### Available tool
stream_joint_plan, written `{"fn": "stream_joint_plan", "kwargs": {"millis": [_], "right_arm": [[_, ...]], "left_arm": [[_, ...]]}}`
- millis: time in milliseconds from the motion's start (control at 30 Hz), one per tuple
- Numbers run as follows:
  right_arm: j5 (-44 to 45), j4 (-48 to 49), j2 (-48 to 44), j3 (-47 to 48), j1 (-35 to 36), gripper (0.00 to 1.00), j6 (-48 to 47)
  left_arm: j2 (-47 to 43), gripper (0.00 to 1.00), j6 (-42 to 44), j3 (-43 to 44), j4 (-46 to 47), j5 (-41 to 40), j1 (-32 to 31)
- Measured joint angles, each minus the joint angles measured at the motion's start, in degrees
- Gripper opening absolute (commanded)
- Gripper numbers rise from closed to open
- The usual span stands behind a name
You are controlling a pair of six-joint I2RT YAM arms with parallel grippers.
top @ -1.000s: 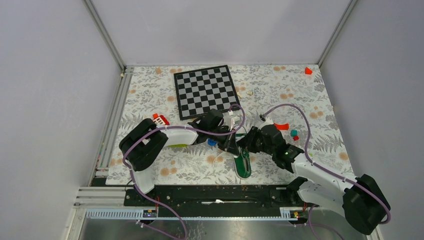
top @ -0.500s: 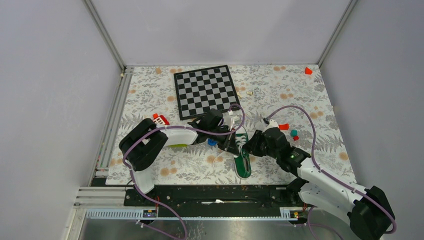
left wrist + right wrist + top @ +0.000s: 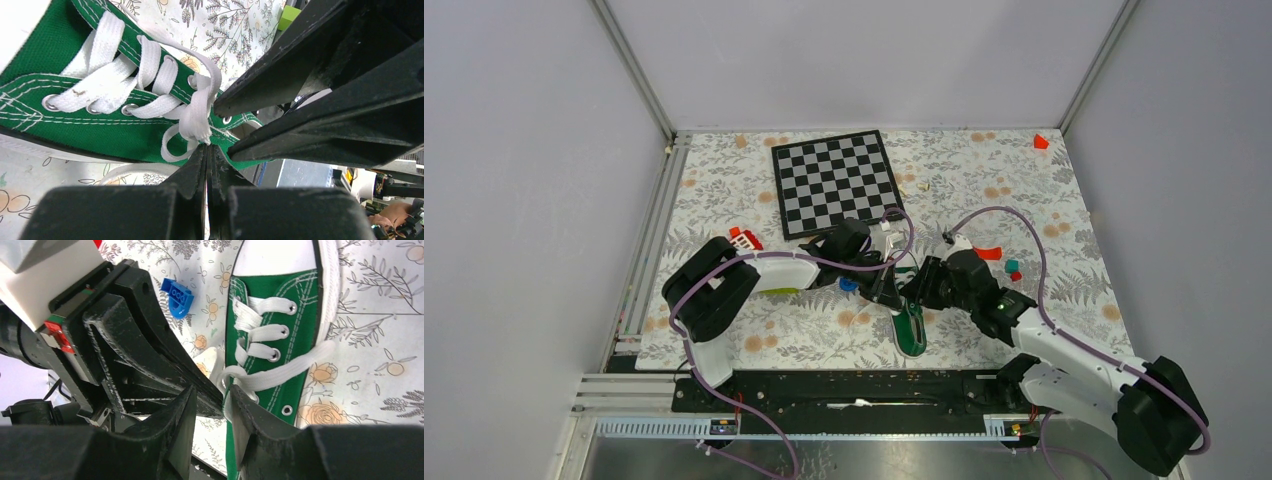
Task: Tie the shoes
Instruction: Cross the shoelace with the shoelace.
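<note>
We pinch the white lace (image 3: 200, 110) in our left gripper (image 3: 206, 149), lifting it off the green sneaker (image 3: 912, 330) — near middle of the table (image 3: 724, 190) — so our right gripper (image 3: 213, 391), jaws apart, can straddle it.

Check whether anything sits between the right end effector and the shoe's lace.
Only the left end effector: its shut tip, pinching the lace, pokes into the open gap of the right end effector at the green shoe. Nothing else visible blocks it.

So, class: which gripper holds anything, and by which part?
The left gripper pinches the sneaker's white lace, a loose strand near the top eyelets; the right gripper stands open, apparently holding nothing.
</note>
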Motion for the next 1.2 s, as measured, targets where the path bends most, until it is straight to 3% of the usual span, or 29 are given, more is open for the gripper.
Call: {"fn": "stream_joint_plan", "kwargs": {"millis": [333, 467, 833, 1200], "right_arm": [[-1.33, 3.63, 5.11, 0.79, 0.0, 0.28, 0.17], [-2.14, 4.44, 6.4, 0.79, 0.0, 0.0, 0.46], [2.36, -0.87, -4.37, -0.66, 0.0, 0.0, 0.85], [5.68, -3.65, -8.0, -5.79, 0.0, 0.0, 1.7]], "left_arm": [[0.0, 0.0, 0.02, 0.0, -0.83, 0.0, 0.0], [0.0, 0.0, 0.02, 0.0, -1.03, -0.02, 0.0], [-0.63, 0.0, 0.02, 0.15, -0.37, -0.02, 0.15], [-0.66, 0.0, 0.02, 0.15, -0.87, -0.02, 0.13]]}}
